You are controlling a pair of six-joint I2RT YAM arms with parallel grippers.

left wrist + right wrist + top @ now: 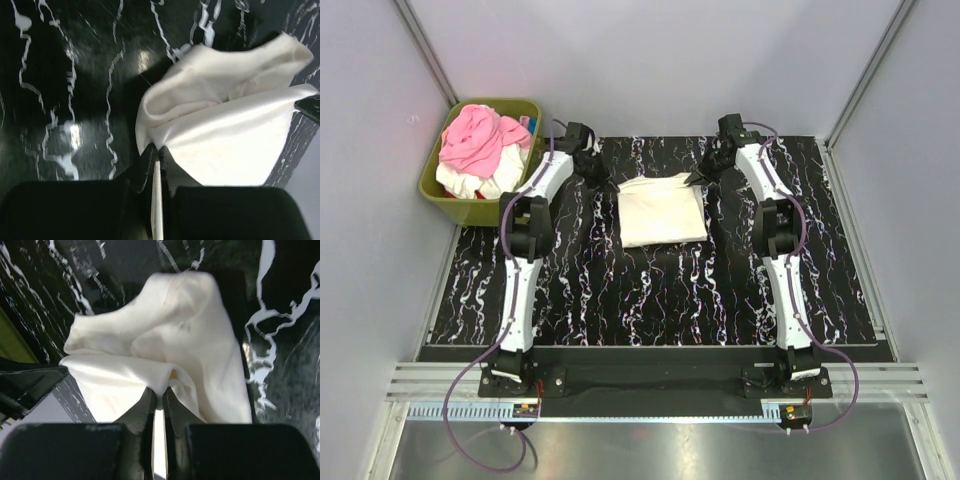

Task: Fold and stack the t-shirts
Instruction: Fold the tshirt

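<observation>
Pinched shut on one cream t-shirt [662, 210]: left tool [157, 149], right tool [159, 391]. In one basket [437, 199]: one pink t-shirt [475, 140]

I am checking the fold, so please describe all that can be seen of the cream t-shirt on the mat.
The cream t-shirt is plain, soft, cotton-like cloth, folded into a rough rectangle of several layers. It lies on the black marbled mat, in the middle, toward the far side. The left tool and the right tool are each shut on one far corner; there the cloth bunches and rises in loose folds. Nothing else touches it.
</observation>
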